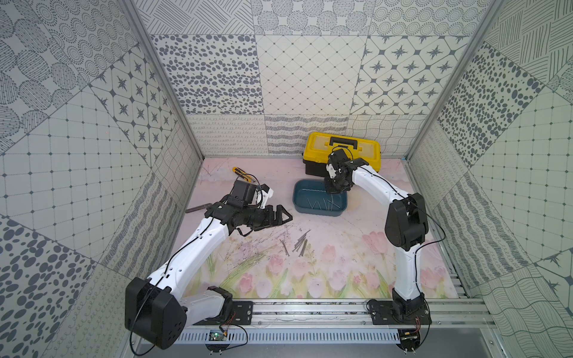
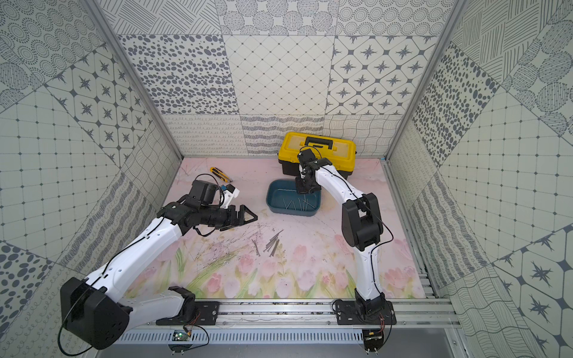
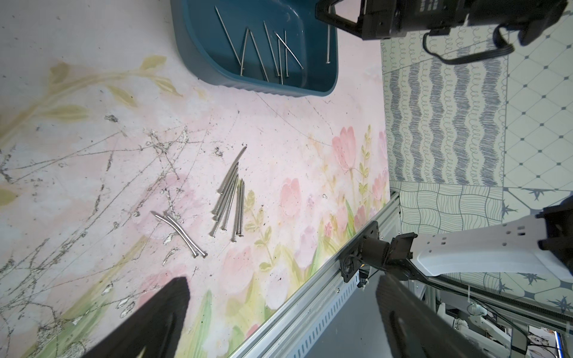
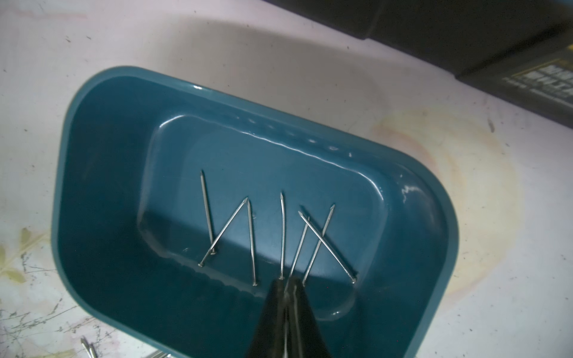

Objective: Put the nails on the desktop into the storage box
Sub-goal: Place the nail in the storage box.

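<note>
- The storage box [image 1: 298, 198] is sitting on the counter [image 1: 347, 248], just in front of the toolbox [image 1: 341, 145].
- Inside it, seven nails [image 4: 251, 241] are lying on the bottom.
- The loose nails [image 1: 299, 245] are lying in front of the box, slightly left.
- The utility knife [image 1: 240, 173] is lying back left, with the metal bar [image 1: 197, 208] by the left wall.
- The right fingers [image 4: 271, 322] are hanging over the box, with one nail [image 3: 328, 37] between them.

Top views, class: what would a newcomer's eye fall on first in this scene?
The yellow toolbox against the back wall stands out first, with the teal storage box just in front of it. The right gripper hangs over that box, its fingers shut on a nail. A loose cluster of nails lies on the desktop, near the open left gripper.
</note>
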